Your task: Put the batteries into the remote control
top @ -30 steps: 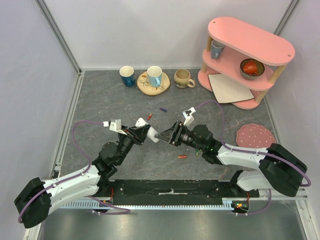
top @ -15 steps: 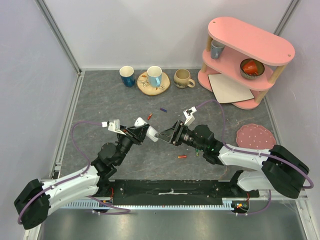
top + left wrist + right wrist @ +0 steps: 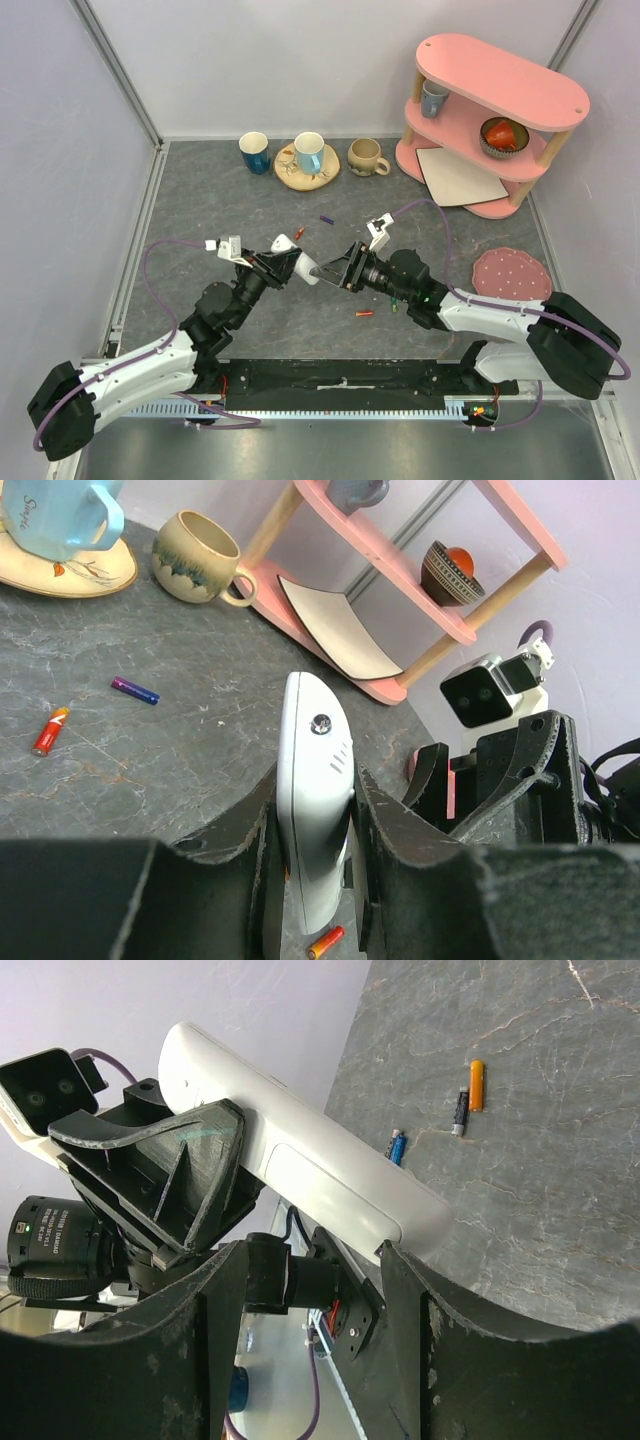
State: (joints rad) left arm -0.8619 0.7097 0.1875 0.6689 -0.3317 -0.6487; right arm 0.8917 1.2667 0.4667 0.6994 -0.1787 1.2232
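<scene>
**Top camera:** Two robot arms meet above the middle of the grey table. The left gripper holds the remote control clear of the surface, its free end pointing at the right gripper. The batteries lie loose on the table. A red-orange battery and a purple battery sit just beyond the grippers, while a second red-orange battery and a green battery lie nearer the bases. None appears loaded yet.

**Left wrist camera:** The left fingers are clamped on the remote's two broad faces, holding it edge-on above the table. The grip looks square and secure, which suits an arm that has only to brace the handset.

**Right wrist camera:** The right fingers stand apart close in front of the remote and hold nothing. It cannot be told whether one of them touches the casing. A seam on the facing side suggests a battery cover, so the step in hand is probably opening it. To do that well, the right gripper should bear on the cover alone and push along the remote's length. The left arm should stay rigid and keep its fingers off the panel. The thin batteries are likely to roll, so each will need a centred pinch.
</scene>
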